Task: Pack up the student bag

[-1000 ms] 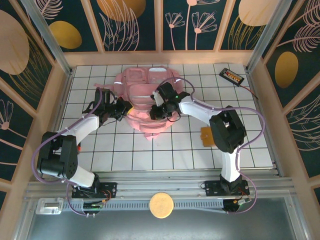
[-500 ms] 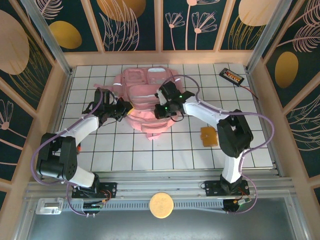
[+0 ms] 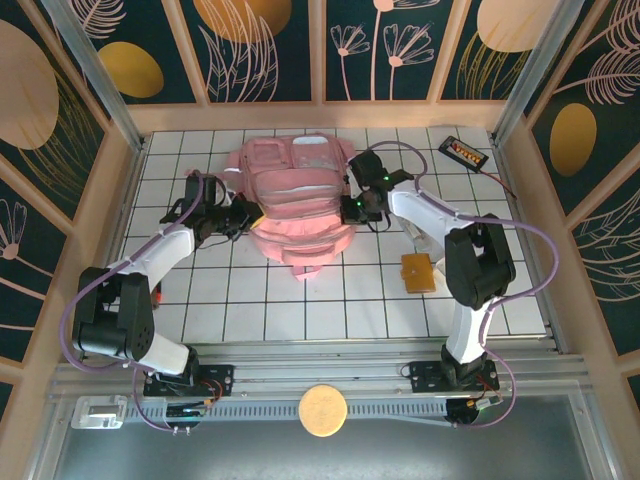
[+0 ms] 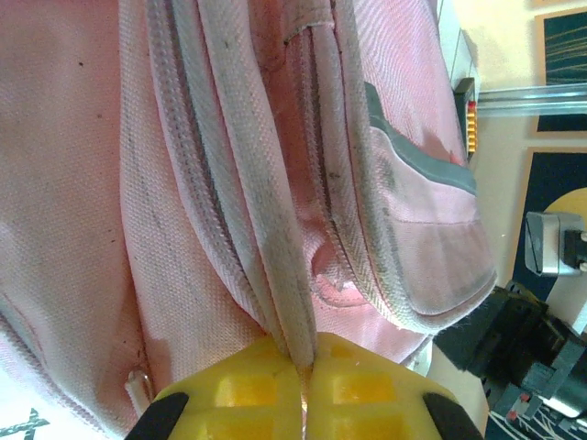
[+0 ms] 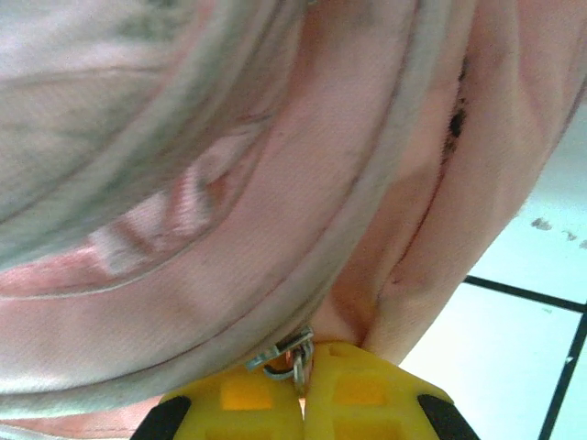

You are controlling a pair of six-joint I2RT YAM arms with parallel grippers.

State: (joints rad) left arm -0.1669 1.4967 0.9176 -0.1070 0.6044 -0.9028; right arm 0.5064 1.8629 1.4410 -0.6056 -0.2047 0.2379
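Note:
The student bag [image 3: 295,195], a large pale-pink backpack, lies flat at the back middle of the tiled table. My left gripper [image 3: 246,215] is at the bag's left edge. In the left wrist view its yellow fingers [image 4: 248,390] are shut on a pale trim band of the bag [image 4: 275,229], which runs straight into the left gripper [image 4: 307,356]. My right gripper [image 3: 352,208] is at the bag's right edge. In the right wrist view the right gripper [image 5: 302,359] is shut on a small metal zipper pull [image 5: 282,352] under the pink fabric [image 5: 303,183].
A flat tan-orange item [image 3: 418,270] lies on the tiles right of the bag, beside the right arm. A black device [image 3: 464,151] with a cable sits in the back right corner. A round cork disc [image 3: 323,410] rests on the front rail. Wooden walls enclose the table.
My right gripper has travelled from the middle of the bag rightward to its right edge, carrying the zipper pull. The bag's top looks much the same. The left gripper has stayed put.

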